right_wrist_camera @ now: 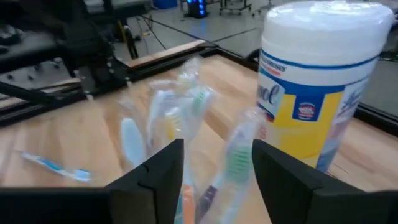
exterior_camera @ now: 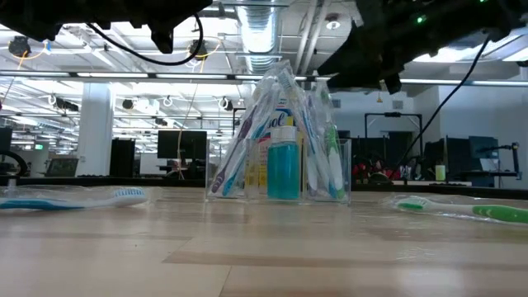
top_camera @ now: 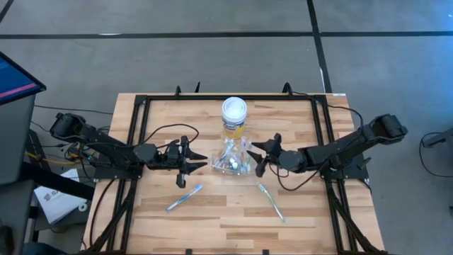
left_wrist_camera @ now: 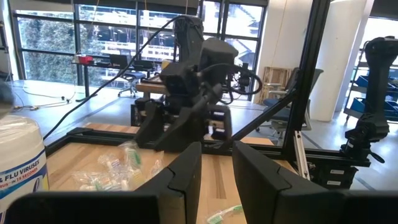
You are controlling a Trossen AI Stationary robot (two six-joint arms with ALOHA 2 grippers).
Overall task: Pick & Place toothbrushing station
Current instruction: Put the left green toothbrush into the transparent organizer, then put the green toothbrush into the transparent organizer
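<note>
brushes mostly stand in my small clear plastic cup (top_camera: 232, 161); a blue-white toothbrush (top_camera: 184, 197) and a green-white toothbrush (top_camera: 272, 201) still lie on the desk (top_camera: 212, 219). right gripper (top_camera: 261, 157) released, empty; left gripper (top_camera: 190, 159) part-open, empty.

From above, the clear cup (top_camera: 232, 161) shows only as a glinting tangle; its toothbrushes (top_camera: 233, 157) cannot be counted, and the teal tubes cannot be made out there at all. At counter height the left arm is cut off by the top edge, but the right gripper's fingers show. The yellow jar (exterior_camera: 273, 157) stands mostly hidden behind the cup. The blue toothbrush (exterior_camera: 74, 198) runs off the left edge, the green one (exterior_camera: 466, 209) off the right. The jar's label (left_wrist_camera: 18, 175) is cut short at the left wrist camera's edge.
</note>
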